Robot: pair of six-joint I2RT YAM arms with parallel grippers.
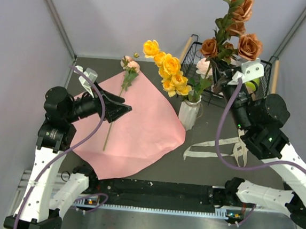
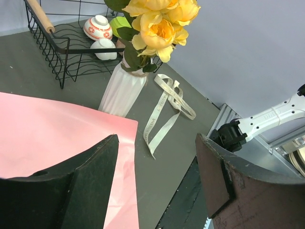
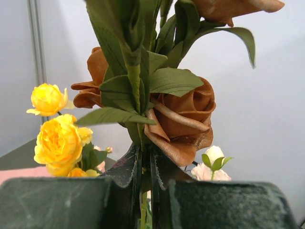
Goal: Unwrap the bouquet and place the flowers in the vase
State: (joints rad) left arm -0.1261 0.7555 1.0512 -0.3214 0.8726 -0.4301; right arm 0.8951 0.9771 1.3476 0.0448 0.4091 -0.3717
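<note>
Your right end effector (image 1: 224,73) is clamped on one brown-rose spray (image 1: 249,46), held up just right of the vase (image 1: 189,113), where one yellow spray (image 1: 168,67) stands. Your left end effector (image 1: 125,111) gapes wide and empty over one pink spray (image 1: 129,72) lying on the paper sheet (image 1: 146,135).

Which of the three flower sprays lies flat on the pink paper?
The small pale-pink bud spray; the yellow rose spray stands in the white ribbed vase, the brown-orange rose spray is gripped by the right claw.

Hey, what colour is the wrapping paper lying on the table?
Plain salmon pink, no pattern. The paper shows best in the top view.
</note>
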